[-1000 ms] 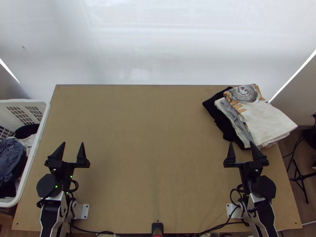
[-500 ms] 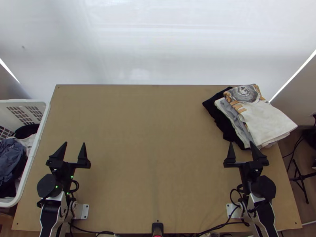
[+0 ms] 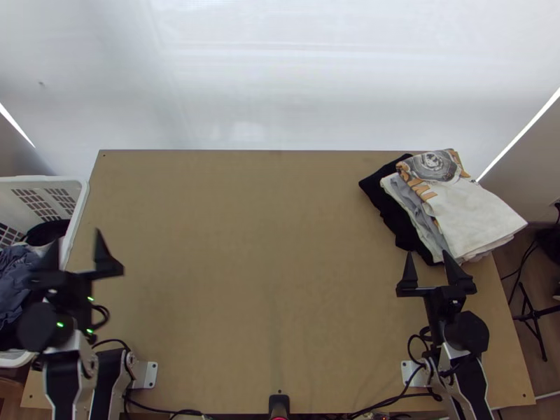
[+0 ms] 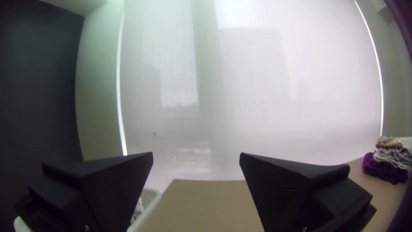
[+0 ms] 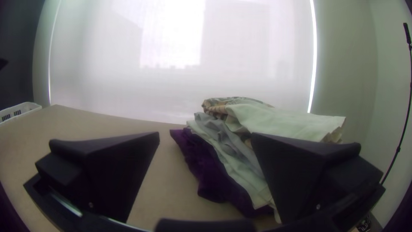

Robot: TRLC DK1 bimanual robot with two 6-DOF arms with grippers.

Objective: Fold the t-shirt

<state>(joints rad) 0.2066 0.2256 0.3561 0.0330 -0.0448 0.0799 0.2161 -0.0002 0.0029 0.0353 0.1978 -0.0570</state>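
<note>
Top view: left end effector (image 3: 76, 236) spread wide, empty, by the basket (image 3: 42, 179) at the bench's (image 3: 266, 280) left edge; right end effector (image 3: 427, 253) likewise, near the folded t-shirt (image 3: 472, 213) topping the far-right-corner pile (image 3: 388, 210). Pale blind (image 3: 280, 77) beyond.

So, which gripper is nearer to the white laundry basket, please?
The left: the left gripper is over its edge; the right gripper is across the table.
</note>
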